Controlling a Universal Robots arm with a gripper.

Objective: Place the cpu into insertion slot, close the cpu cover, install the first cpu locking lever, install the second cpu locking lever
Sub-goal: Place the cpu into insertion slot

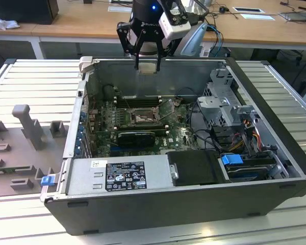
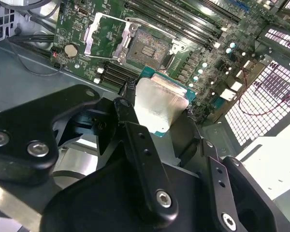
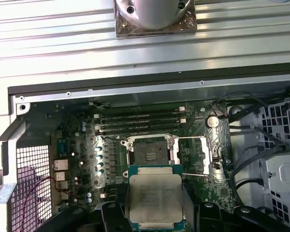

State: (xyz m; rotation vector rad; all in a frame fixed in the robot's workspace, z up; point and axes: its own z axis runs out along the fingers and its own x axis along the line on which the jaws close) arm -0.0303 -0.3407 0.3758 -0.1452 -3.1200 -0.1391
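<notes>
My gripper (image 1: 148, 65) (image 2: 159, 104) (image 3: 154, 203) is shut on the cpu (image 1: 148, 70) (image 2: 157, 106) (image 3: 154, 195), a pale silver square chip with a teal edge, clamped between two black fingers (image 2: 130, 121). It hangs above the inside of the open computer case, well over the board. The insertion slot (image 1: 143, 118) (image 2: 146, 48) (image 3: 152, 151) lies bare on the green board, showing its brownish contact field. Beside the slot the cpu cover (image 2: 100, 34) (image 3: 192, 154) is flipped open. A thin locking lever (image 3: 195, 175) sticks out along the cover.
Long black memory slots (image 3: 140, 121) run beside the socket. A drive cage (image 1: 224, 102) and cables (image 1: 245, 138) crowd the exterior view's right side of the case. The power supply (image 1: 122, 176) spans the near side. Grey fixtures (image 1: 28, 125) sit on the exterior view's left.
</notes>
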